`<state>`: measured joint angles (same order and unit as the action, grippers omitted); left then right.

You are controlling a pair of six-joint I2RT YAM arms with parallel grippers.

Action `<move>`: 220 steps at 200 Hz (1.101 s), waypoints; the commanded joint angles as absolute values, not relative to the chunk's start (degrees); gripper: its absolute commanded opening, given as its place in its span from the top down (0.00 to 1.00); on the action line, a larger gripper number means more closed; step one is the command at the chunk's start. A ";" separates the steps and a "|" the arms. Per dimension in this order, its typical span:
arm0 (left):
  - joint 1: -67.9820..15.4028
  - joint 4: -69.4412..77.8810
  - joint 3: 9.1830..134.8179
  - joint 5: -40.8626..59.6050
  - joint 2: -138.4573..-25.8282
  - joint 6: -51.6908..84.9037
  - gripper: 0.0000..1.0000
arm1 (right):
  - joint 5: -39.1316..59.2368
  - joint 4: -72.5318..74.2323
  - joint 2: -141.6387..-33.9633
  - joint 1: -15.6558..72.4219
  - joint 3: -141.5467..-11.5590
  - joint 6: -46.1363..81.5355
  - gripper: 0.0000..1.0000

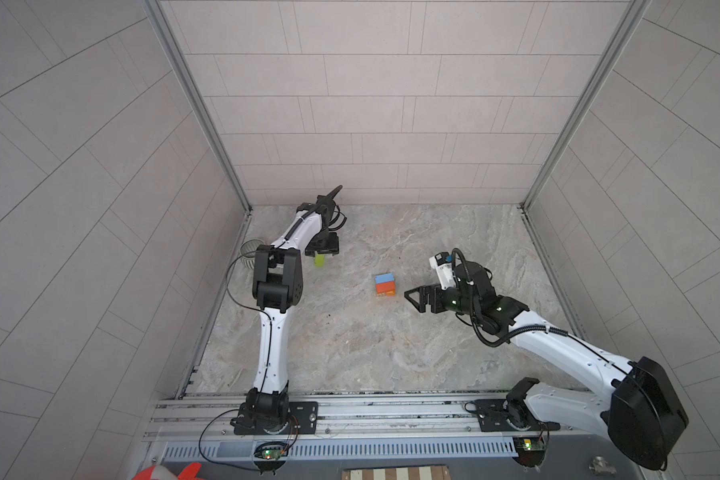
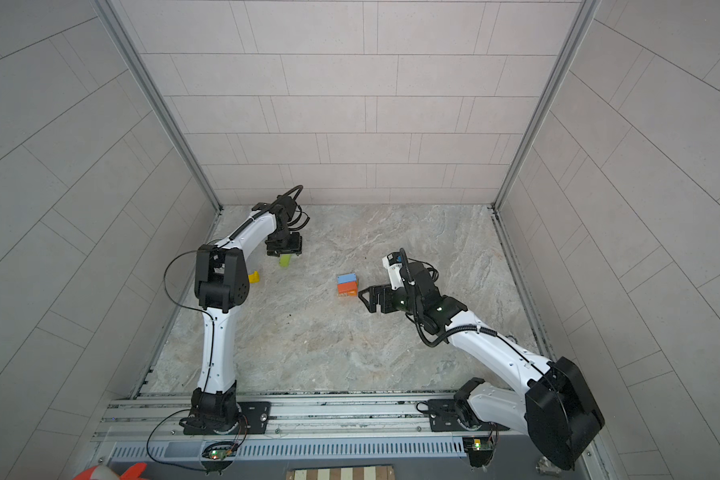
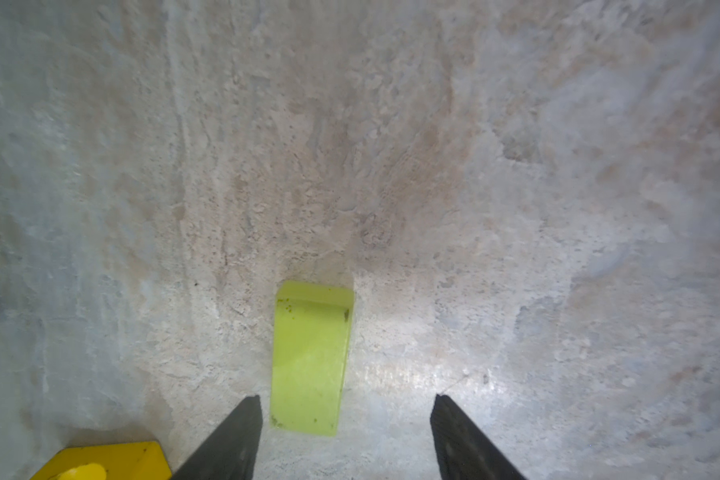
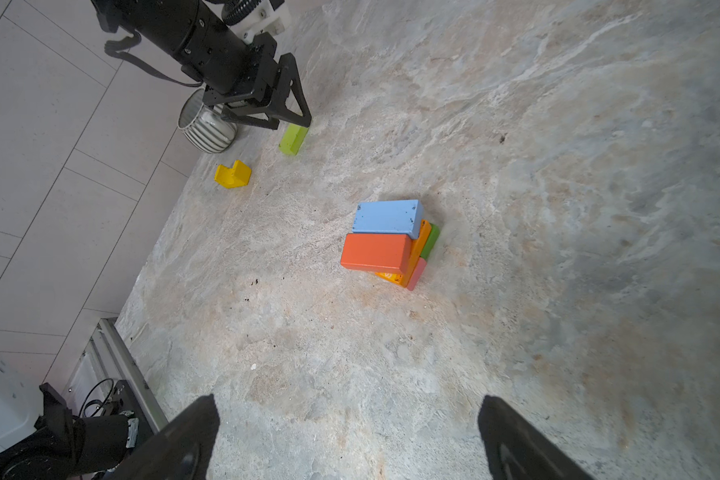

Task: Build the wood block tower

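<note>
Lime block [image 3: 308, 357] well away from tower [image 4: 387, 245]: left gripper [image 3: 346, 397] spread, empty, off-centre, so centre before closing; right gripper [image 4: 348, 399] spread wide, empty, near tower.

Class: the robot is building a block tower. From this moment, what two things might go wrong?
1. The lime block lies off-centre between the fingers of the open left gripper, near one of them; closing may twist it.
2. The tower has skewed layers, and the open right gripper sits near it; a nudge or another block may topple it.
</note>
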<state>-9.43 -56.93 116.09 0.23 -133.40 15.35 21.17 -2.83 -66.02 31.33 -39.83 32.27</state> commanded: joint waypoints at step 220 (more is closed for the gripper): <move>-6.77 -55.99 114.08 3.08 -135.53 13.67 0.67 | 21.58 -2.24 -66.09 31.20 -39.20 32.61 0.00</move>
